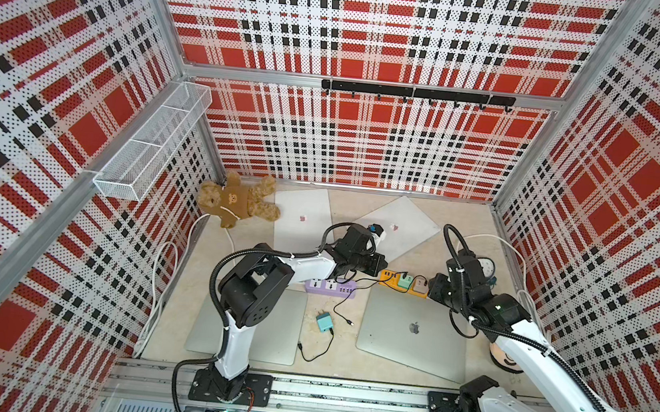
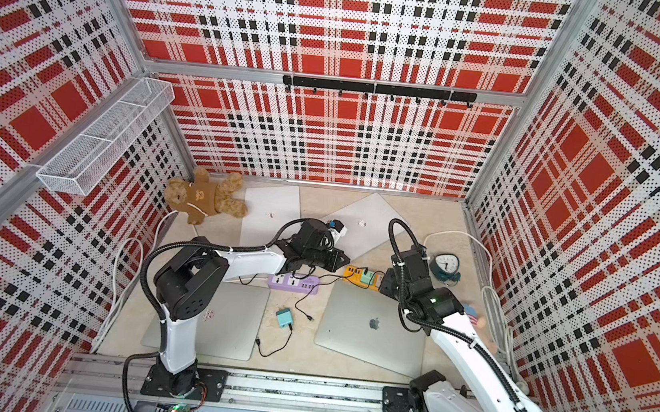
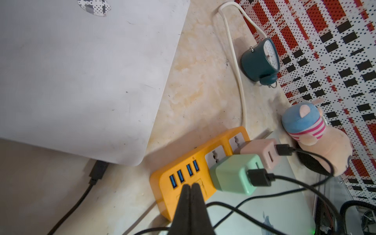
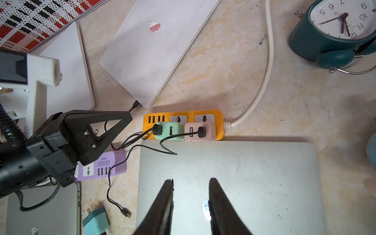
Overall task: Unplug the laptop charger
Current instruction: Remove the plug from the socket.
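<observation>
The left end effector (image 3: 190, 188) has its fingers pressed together, tips at the USB end of the yellow strip (image 3: 162, 197). Just beside them the green charger (image 3: 230, 175) sits plugged into the strip, with the pink charger (image 3: 258, 150) next past it. The right end effector (image 4: 191, 181) hovers with fingers apart and empty above a silver laptop (image 4: 254, 173). Both chargers lie just ahead of it.

On the desk (image 4: 223, 61), a power strip (image 4: 189, 116) carrying a pair of chargers (image 4: 179, 127) lies between the far laptop (image 4: 158, 50) and the near laptop (image 4: 244, 173), just behind the latter. A second power strip (image 4: 116, 160) lies to its left and an alarm clock (image 4: 317, 44) stands to its right. A teddy bear (image 1: 237, 201) lies in the far left corner.
</observation>
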### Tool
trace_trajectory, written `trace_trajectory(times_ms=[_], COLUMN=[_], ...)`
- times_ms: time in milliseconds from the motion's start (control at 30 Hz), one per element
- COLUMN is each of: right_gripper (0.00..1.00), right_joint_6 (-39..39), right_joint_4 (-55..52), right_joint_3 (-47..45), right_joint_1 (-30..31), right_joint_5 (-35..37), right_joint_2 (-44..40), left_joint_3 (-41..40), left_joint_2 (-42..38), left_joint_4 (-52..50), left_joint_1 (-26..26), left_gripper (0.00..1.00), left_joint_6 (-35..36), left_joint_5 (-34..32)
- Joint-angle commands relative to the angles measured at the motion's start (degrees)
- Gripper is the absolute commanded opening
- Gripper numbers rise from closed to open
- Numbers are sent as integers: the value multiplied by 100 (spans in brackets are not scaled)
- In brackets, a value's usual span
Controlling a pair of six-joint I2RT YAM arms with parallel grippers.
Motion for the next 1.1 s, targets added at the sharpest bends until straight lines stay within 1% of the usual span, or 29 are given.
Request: trace_trajectory(times_ms=[0, 200, 467, 800, 1067], right_gripper=[33, 36, 40, 42, 43], right_joint_6=[-37, -74, -191, -199, -247], right_joint_4=[51, 100, 147, 298, 416], right_joint_3=[-88, -130, -102, -162, -235], right_joint_1=[-56, -116, -147, -145, -148], right_joint_5=[-79, -64, -11, -103, -121], right_joint_2=[-52, -7, 287, 386, 406], left_joint_3=[155, 274, 381, 395, 517], left_joint_2=[157, 323, 515, 602, 804], left_joint_4=[89, 89, -16, -311, -427], left_joint_1=[-78, -106, -168, -129, -106], left_gripper=[0, 0, 0, 0, 0], left_joint_6=[-55, -97, -142, -62, -18], left_joint_5=[123, 216, 272, -183, -88])
